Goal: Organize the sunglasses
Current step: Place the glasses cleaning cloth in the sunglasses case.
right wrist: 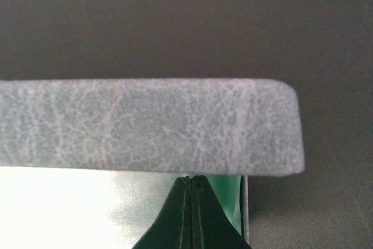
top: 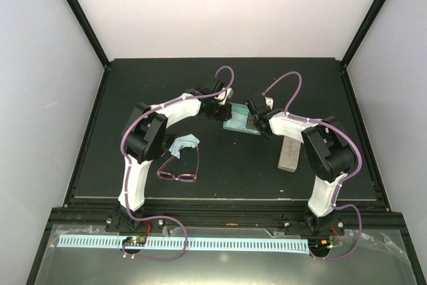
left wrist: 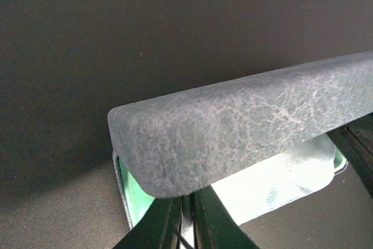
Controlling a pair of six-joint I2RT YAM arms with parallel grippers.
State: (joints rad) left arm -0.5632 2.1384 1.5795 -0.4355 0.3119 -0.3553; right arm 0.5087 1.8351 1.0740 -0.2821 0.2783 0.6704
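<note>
The pink-maroon sunglasses (top: pixel 179 173) lie open on the mat near the left arm's base. The black sunglasses are not in view. A blue-grey case (top: pixel 239 119) with a mint-green lining lies open at mid-table. My left gripper (top: pixel 225 106) is at its left end and my right gripper (top: pixel 255 122) at its right end. In the left wrist view the lid (left wrist: pixel 233 126) hangs over my nearly closed fingers (left wrist: pixel 169 225). In the right wrist view the lid (right wrist: pixel 145 126) covers the tips of my closed fingers (right wrist: pixel 180 214). What the tips touch is hidden.
A light blue folded cloth (top: pixel 181 143) lies beside the left arm, just above the pink-maroon pair. A beige oblong case (top: pixel 289 155) lies by the right arm. The black mat ends at a raised frame (top: pixel 220 198) at the front.
</note>
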